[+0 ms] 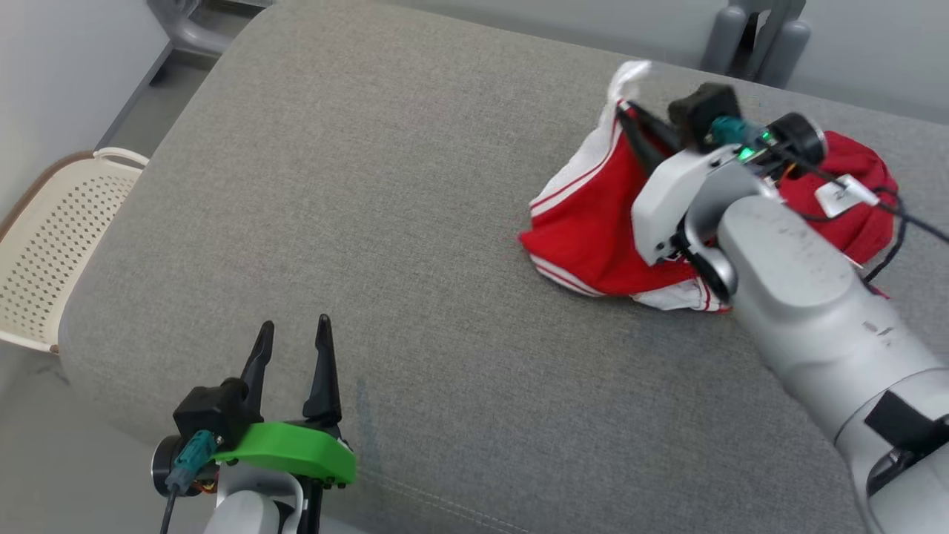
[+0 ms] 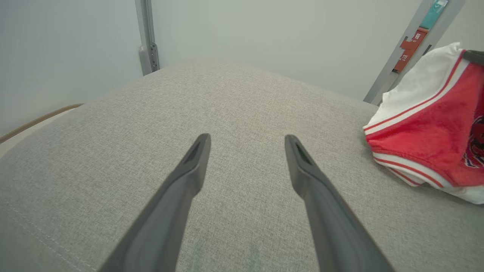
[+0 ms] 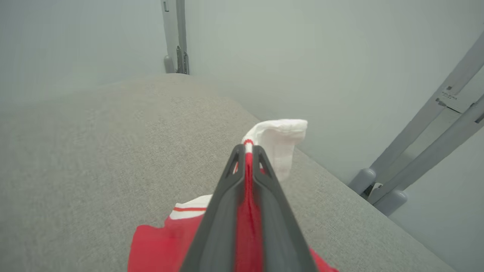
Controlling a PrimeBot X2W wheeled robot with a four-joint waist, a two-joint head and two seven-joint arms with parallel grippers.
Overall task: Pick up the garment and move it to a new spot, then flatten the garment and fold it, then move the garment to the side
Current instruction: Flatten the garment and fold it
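- A cream perforated basket point(image 1: 52, 237) stood at the far left, beside the grey upholstered surface point(image 1: 385, 170).
- The left gripper point(image 1: 295, 325) hung over the near left part of that surface. Its jaws were spread wide with nothing between them, well apart from the garment.
- The garment point(image 1: 586, 237), red with white striped trim, lay bunched on the right part of the surface, near its far edge.
- The right gripper point(image 1: 624, 111) reached across the garment to its far side, jaws pinched together on a fold of red cloth. The fold's white edge stood up past the fingertips, raised off the surface.
- Grey frame legs point(image 1: 752, 41) stood beyond the surface at the far right.
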